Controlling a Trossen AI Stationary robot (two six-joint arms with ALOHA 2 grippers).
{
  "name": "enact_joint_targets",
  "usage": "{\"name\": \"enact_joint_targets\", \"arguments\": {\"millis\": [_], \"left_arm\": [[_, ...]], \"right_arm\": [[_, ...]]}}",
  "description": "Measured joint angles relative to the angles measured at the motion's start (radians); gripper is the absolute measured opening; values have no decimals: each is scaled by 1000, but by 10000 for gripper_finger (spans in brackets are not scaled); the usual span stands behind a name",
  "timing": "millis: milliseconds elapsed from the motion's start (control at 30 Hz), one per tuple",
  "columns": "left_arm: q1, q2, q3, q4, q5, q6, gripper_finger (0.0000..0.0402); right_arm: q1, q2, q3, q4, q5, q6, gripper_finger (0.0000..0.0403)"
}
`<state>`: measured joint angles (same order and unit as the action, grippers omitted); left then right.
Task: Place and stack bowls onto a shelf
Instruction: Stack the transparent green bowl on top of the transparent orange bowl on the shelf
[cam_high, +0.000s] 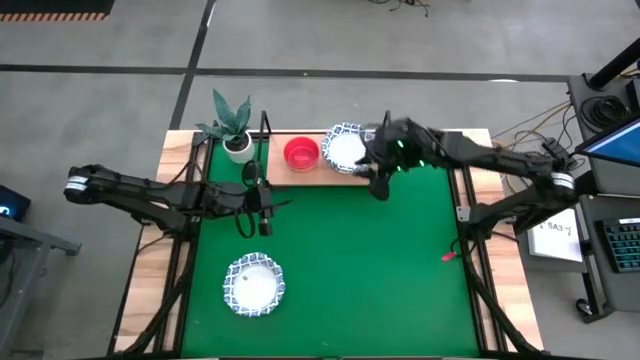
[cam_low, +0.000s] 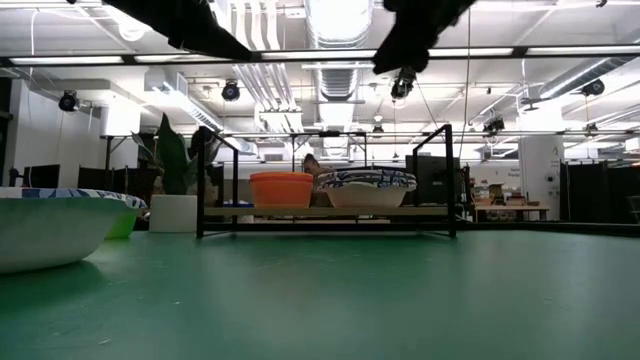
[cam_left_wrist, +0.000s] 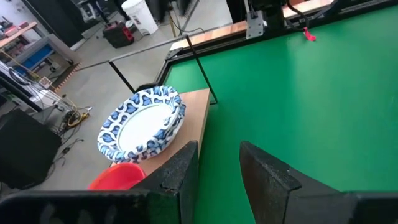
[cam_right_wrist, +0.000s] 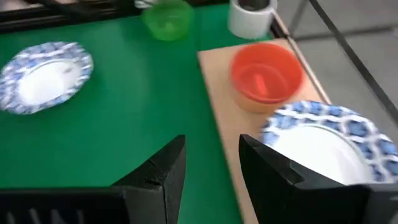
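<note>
The shelf (cam_high: 315, 172) is standing at the far edge of the green mat (cam_high: 340, 270), beside a small white plant pot (cam_high: 238, 146). On its wooden board a red bowl (cam_high: 301, 153) is sitting just beside a blue-rimmed white bowl (cam_high: 346, 149) — in the low view that patterned one looks like more than one bowl nested together, though the count is hard to tell. The right gripper (cam_high: 379, 186) is hanging above the shelf's edge near the patterned bowl, its fingers (cam_right_wrist: 165, 171) parted and holding nothing. The left gripper (cam_high: 262, 215) is hovering over the mat, close to the shelf's front edge, its fingers (cam_left_wrist: 180, 174) also spread and empty. Another blue-rimmed bowl (cam_high: 253, 284) is lying on the mat nearer the front, and a green bowl (cam_right_wrist: 166, 18) is sitting close to the plant pot — just beside the shelf's end
</note>
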<state>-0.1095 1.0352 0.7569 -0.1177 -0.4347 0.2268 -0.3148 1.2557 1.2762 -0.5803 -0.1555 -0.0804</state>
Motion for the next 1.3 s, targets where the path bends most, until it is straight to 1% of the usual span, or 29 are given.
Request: {"name": "enact_joint_targets", "arguments": {"millis": [167, 267, 367, 467, 567, 633, 733, 800, 867, 967, 1300], "left_arm": [[0, 24, 2, 30, 2, -3, 102], [0, 35, 2, 27, 2, -58, 102], [0, 37, 2, -13, 2, -160, 102], [0, 35, 2, -99, 1, -293, 102], [1, 34, 2, -205, -2, -467, 102], [12, 35, 2, -327, -1, -624, 102], [47, 43, 2, -602, 5, -917, 102], [74, 54, 2, -804, 32, -1131, 102], [98, 71, 2, -945, 68, -1264, 102], [116, 96, 2, -1022, 77, -1309, 102], [214, 178, 1, -1007, 78, -1208, 102]], "right_arm": [[94, -138, -275, 307, -1, 0, 136], [135, -197, -403, 444, -1, 3, 133], [158, -241, -488, 499, 1, 25, 132], [172, -270, -534, 496, 29, 51, 132], [174, -290, -555, 487, 36, 54, 132], [174, -295, -560, 488, 36, 46, 132], [174, -297, -561, 487, 36, 18, 132], [174, -298, -561, 489, 36, 3, 132], [173, -298, -561, 489, 36, -10, 132], [173, -298, -561, 489, 36, -17, 132], [173, -292, -562, 481, 36, -25, 132]]}}
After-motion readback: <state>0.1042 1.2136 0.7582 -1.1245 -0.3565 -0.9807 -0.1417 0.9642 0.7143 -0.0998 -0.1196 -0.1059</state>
